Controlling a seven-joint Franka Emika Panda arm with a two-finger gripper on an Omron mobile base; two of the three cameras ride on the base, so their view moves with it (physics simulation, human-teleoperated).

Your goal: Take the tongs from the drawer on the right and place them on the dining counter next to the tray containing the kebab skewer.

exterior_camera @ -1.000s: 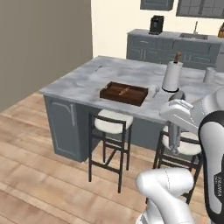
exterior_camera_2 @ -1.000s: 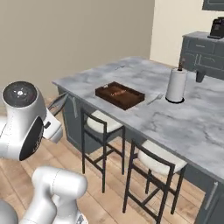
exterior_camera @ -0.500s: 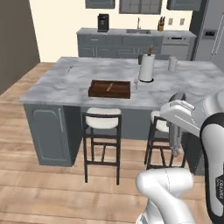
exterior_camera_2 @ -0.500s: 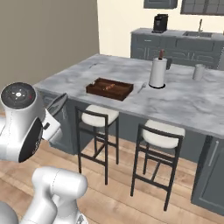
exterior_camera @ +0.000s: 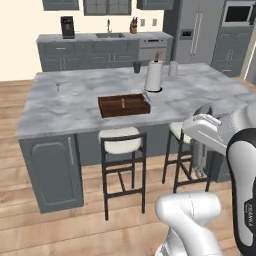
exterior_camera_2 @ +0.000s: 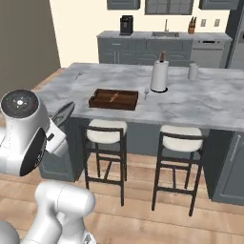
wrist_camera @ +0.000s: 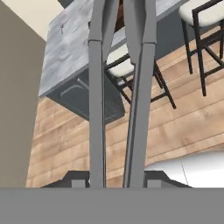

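In the hand view the tongs (wrist_camera: 96, 113) rise as two long grey arms from between the fingertips, so my gripper (wrist_camera: 114, 181) is shut on them. From the right base view their grey tip (exterior_camera_2: 65, 111) pokes out beside the arm. Low at the right of the left base view the gripper (exterior_camera: 201, 159) hangs beside a stool, short of the dining counter (exterior_camera: 65, 100). The dark brown tray (exterior_camera: 123, 105) sits on that marble top near its front edge, and a skewer lies in the tray (exterior_camera_2: 113, 99). The drawer is out of view.
A white paper-towel roll (exterior_camera: 153, 76) and a cup (exterior_camera: 173, 68) stand behind the tray. Two white-seated stools (exterior_camera_2: 106, 128) (exterior_camera_2: 180, 136) are tucked under the counter's near side, between me and it. The wall counter with sink (exterior_camera: 107, 37) runs along the back.
The whole scene has swung round as the base drove: the island now faces me nearly front-on. The tongs stay in the gripper.
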